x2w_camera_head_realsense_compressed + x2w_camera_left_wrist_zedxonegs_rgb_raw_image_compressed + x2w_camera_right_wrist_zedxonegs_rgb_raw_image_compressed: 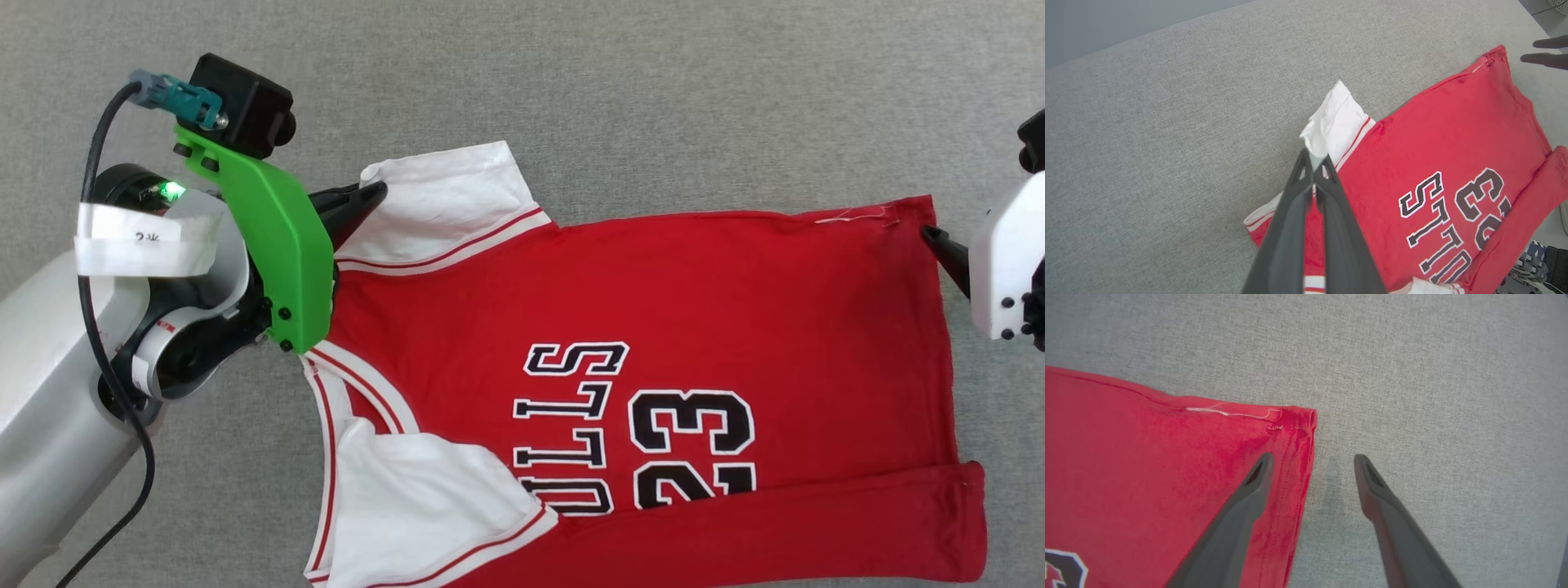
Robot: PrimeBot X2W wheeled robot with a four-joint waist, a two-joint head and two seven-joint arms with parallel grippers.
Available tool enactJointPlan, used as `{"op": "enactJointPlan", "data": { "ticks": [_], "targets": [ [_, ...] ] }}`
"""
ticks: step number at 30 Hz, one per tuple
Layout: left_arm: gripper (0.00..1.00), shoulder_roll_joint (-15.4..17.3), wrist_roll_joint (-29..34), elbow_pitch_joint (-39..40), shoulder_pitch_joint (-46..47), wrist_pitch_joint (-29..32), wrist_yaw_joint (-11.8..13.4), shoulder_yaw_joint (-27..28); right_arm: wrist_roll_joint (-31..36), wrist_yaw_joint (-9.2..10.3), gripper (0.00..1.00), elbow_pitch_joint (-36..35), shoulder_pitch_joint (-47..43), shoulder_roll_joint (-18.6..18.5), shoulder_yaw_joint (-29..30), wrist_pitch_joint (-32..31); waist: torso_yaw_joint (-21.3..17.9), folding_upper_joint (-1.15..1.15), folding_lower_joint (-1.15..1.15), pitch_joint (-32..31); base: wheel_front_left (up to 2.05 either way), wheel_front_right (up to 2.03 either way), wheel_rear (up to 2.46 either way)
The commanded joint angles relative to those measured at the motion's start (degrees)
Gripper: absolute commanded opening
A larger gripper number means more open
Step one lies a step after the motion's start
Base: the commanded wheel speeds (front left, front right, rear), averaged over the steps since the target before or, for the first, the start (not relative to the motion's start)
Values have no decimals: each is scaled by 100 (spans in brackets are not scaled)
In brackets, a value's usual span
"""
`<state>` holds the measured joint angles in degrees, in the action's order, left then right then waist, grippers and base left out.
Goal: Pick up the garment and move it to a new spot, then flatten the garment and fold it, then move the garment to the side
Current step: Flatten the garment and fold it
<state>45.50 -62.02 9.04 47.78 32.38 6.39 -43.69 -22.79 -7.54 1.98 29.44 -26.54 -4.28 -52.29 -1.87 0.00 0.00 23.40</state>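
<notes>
Seemingly mid-fold, the garment (694,302) lies spread on the grey surface (571,82), near edge turned over, left gripper (1314,163) clamped on its far-left sleeve (449,196), right gripper (1313,457) gaping over the far-right hem corner (1298,416).

We see bright, even, diffuse light across the garment (694,286). Just beside its hem, a faint soft-edged shadow lies on the grey surface (1412,375) under the right gripper (1312,459). In our wrist views the garment's red looks paler and blotchier than in the sharp head view.
</notes>
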Motion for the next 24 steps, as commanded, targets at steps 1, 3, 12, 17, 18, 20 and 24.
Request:
{"op": "enactJointPlan", "data": {
  "ticks": [1,3,12,17,18,20,24],
  "targets": [
    [0,45,83,86,-94,-29,47,27,16,5,100,124,153,-54,-35,-24,205,0,0,202,0,0,0],
    [0,48,113,198,-102,-44,66,18,37,5,100,335,290,-65,-81,-23,266,0,0,259,0,0,0],
    [0,25,166,359,-74,-89,52,2,84,5,100,1139,628,-158,-409,119,429,0,0,390,0,0,0],
    [0,5,147,301,-96,-137,23,3,-48,5,44,1418,512,-234,-750,-66,455,0,0,378,0,0,0],
    [0,2,141,281,-109,-148,14,0,-96,5,5,1459,471,-251,-808,-111,458,0,0,369,0,0,0],
    [0,9,118,183,-150,-202,7,19,-216,5,0,1519,411,-290,-871,-90,450,0,0,329,0,0,0],
    [0,-16,94,37,-206,-277,-9,24,-235,5,0,1547,459,-295,-829,288,435,0,0,217,0,0,0]
  ]
}}
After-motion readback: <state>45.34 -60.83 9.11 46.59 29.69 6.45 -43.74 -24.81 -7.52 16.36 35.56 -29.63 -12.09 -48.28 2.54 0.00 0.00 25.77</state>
